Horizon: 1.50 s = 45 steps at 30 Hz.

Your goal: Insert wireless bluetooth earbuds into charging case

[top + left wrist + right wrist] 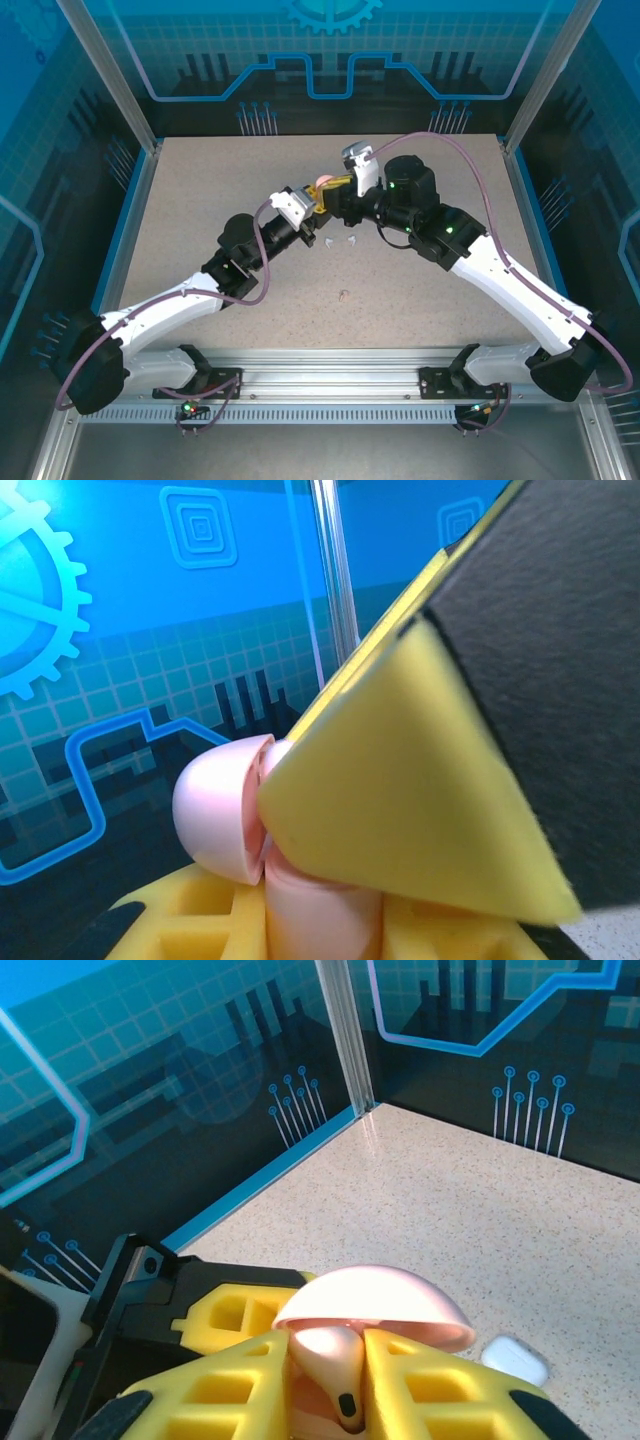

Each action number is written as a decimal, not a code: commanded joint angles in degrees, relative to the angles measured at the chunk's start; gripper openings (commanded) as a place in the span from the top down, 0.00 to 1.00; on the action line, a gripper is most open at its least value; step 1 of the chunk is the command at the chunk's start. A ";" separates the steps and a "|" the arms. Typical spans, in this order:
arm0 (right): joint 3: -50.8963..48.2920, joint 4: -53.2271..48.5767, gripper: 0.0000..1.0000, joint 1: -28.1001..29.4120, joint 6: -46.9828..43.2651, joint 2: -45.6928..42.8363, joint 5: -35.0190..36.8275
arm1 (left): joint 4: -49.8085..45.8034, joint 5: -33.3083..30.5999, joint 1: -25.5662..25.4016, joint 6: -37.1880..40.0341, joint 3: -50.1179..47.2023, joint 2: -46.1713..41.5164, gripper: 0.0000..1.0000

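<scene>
Pink charging case (325, 183) clamped in the left pincer (316, 197), with the right pincer (341, 192) feeding it an earbud.

Top view: both arms meet over the far middle of the counter (200, 200), with two white earbuds (328, 241) lying just near of them and a loose pinkish one (343, 295) nearer again. Left wrist view: the left pincer is closed tight on the case body, the lid (215, 810) is swung open, and a yellow pad of the right pincer crowds in from the right. Right wrist view: the right pincer's jaws stand narrow and appear to pinch a pinkish-tan earbud (328, 1355) just under the open lid; a white case (515, 1358) rests on the counter beyond. Risk: if the pincer lets go before the stem seats in its socket, the earbud could tip out, or the bulky pads could knock the lid shut on it.
</scene>
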 commanded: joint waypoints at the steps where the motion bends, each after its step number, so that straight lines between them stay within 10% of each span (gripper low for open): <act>1: 1.09 -4.15 0.71 0.34 0.06 0.30 -0.88 | 4.11 0.78 -0.56 0.47 2.41 -0.80 1.00; 19: 3.92 -14.02 0.17 -6.10 14.64 -12.94 9.67 | 4.64 -1.05 -0.55 -0.47 -0.35 -1.92 1.00; 30: -14.61 -26.27 0.20 -9.78 32.25 -7.21 14.35 | 4.07 -3.14 -0.54 -0.29 -0.78 -3.40 1.00; 45: -15.60 -24.43 0.36 3.19 58.29 18.61 16.32 | 4.41 -6.83 -0.49 -0.78 -3.09 -5.89 1.00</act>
